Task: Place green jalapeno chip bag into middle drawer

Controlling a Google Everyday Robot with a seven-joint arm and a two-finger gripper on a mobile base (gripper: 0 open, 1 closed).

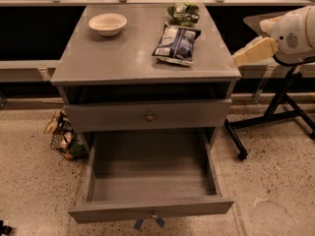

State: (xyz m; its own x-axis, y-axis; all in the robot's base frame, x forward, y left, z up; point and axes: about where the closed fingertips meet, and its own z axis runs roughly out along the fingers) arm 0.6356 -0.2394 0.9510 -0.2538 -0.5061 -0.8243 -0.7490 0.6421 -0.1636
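The green jalapeno chip bag (183, 13) lies at the back of the grey cabinet top (118, 58), right of centre. The middle drawer (152, 181) is pulled out wide open and is empty inside; its front panel (197, 208) carries a small knob and blue tape strips (147, 223). My white and cream arm (256, 49) shows, at the right edge, level with the cabinet top and just off its right front corner. The gripper itself is in view.
A blue-and-white chip bag (176, 43) lies just in front of the green bag. A white bowl (108, 23) sits at the back left. A shut drawer (149, 116) is above the open one. A wire basket (61, 136) stands on the floor at left, a black-legged stand (275, 112) at right.
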